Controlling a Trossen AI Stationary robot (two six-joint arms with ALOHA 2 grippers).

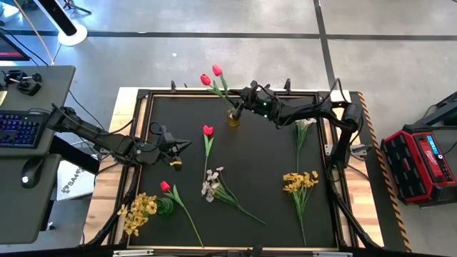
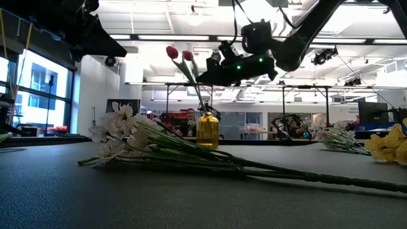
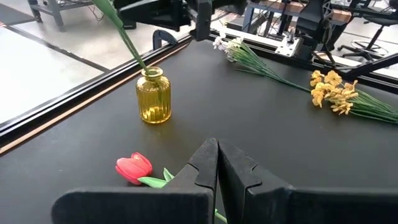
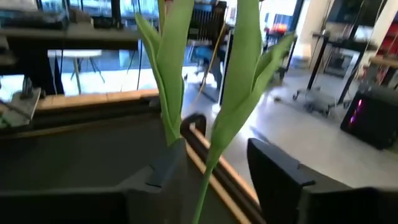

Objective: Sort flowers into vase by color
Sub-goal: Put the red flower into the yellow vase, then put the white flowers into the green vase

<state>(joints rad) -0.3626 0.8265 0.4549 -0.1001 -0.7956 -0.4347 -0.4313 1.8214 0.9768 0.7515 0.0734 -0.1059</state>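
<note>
A yellow glass vase (image 1: pixel 233 118) (image 3: pixel 153 96) stands near the table's far edge, with two red tulips (image 1: pixel 211 76) (image 2: pixel 177 53) standing in it by their stems. My right gripper (image 1: pixel 240 108) (image 4: pixel 217 162) is open and level above the vase, with the tulips' green stems and leaves (image 4: pixel 208 168) between its fingers. My left gripper (image 1: pixel 176 146) (image 3: pixel 217 149) is shut, holds nothing, and hovers left of centre. Another red tulip (image 1: pixel 208 131) (image 3: pixel 134 167) lies flat on the mat just ahead of it. My right gripper's fingers stand on either side of the tulip stems above the vase. One leaf (image 4: pixel 171 127) runs close along one finger (image 4: pixel 163 171); whether it touches, I cannot tell.
Lying on the mat are a red tulip (image 1: pixel 166 187), a white spray (image 1: pixel 212 183) (image 2: pixel 121 137), a second white spray (image 1: pixel 305 123) and a yellow bunch (image 1: pixel 300 181). A small green vase (image 1: pixel 166 208) stands at the near left, beside yellow blossoms (image 1: pixel 139 212).
</note>
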